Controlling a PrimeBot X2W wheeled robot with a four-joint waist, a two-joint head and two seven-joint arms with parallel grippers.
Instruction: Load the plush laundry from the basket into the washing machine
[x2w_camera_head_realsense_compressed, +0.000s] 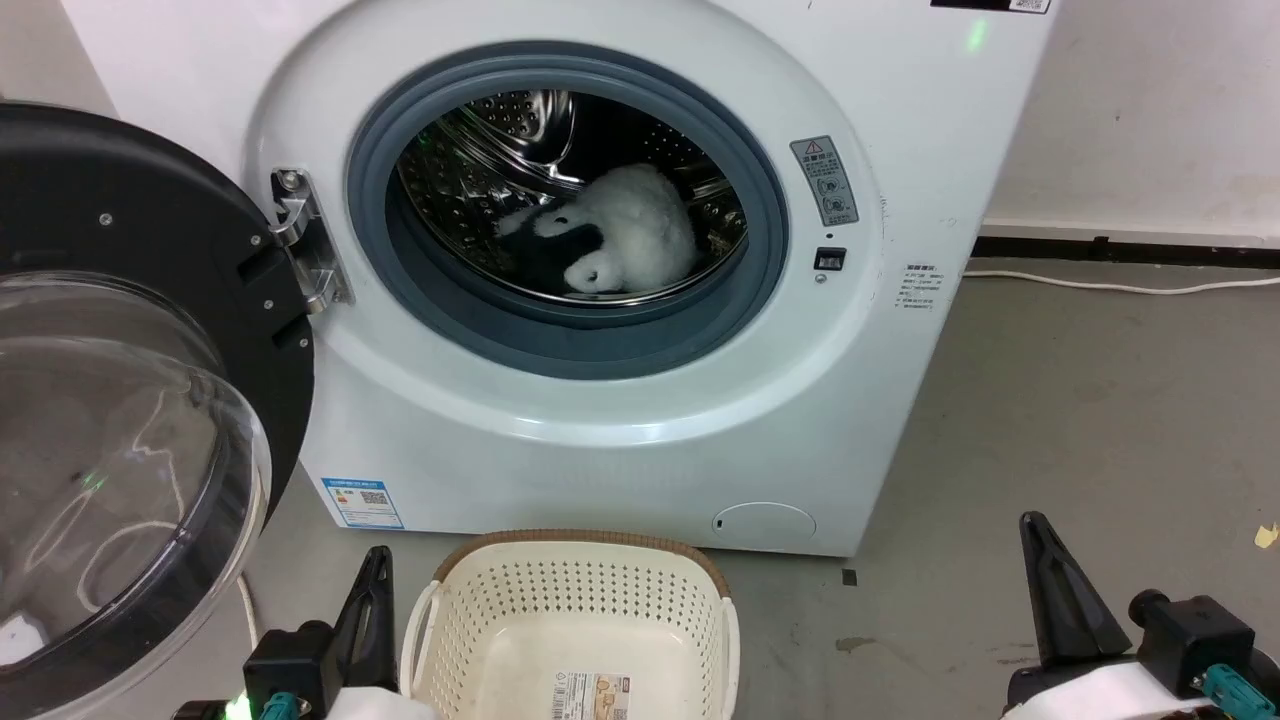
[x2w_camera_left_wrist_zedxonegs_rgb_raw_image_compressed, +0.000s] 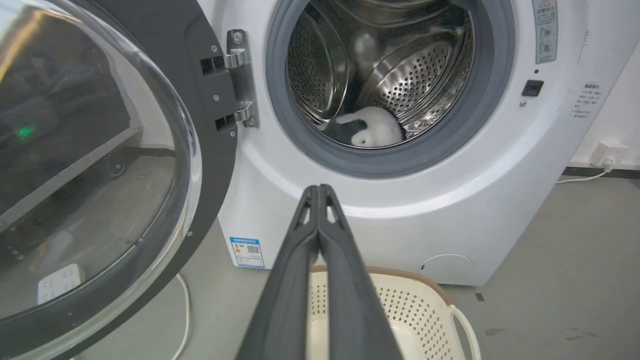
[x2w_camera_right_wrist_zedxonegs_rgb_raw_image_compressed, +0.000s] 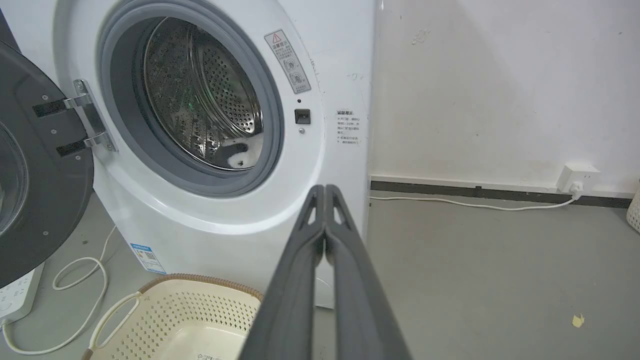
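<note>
The plush laundry (x2w_camera_head_realsense_compressed: 625, 240), fluffy white with black patches, lies inside the steel drum of the washing machine (x2w_camera_head_realsense_compressed: 600, 420); it shows too in the left wrist view (x2w_camera_left_wrist_zedxonegs_rgb_raw_image_compressed: 372, 131) and as a sliver in the right wrist view (x2w_camera_right_wrist_zedxonegs_rgb_raw_image_compressed: 235, 156). The cream basket (x2w_camera_head_realsense_compressed: 572, 630) stands on the floor before the machine with nothing in it but its bottom label. My left gripper (x2w_camera_head_realsense_compressed: 378, 560) is shut just left of the basket, its fingers pressed together (x2w_camera_left_wrist_zedxonegs_rgb_raw_image_compressed: 318, 192). My right gripper (x2w_camera_head_realsense_compressed: 1032, 525) is shut well to the right over bare floor, holding nothing (x2w_camera_right_wrist_zedxonegs_rgb_raw_image_compressed: 325, 192).
The machine's round door (x2w_camera_head_realsense_compressed: 120, 400) stands swung open on the left, close to my left arm. A white cable (x2w_camera_right_wrist_zedxonegs_rgb_raw_image_compressed: 75, 280) and power strip (x2w_camera_right_wrist_zedxonegs_rgb_raw_image_compressed: 17, 300) lie on the floor under it. A wall socket (x2w_camera_right_wrist_zedxonegs_rgb_raw_image_compressed: 577, 177) and cord run along the right wall. Grey floor stretches to the right.
</note>
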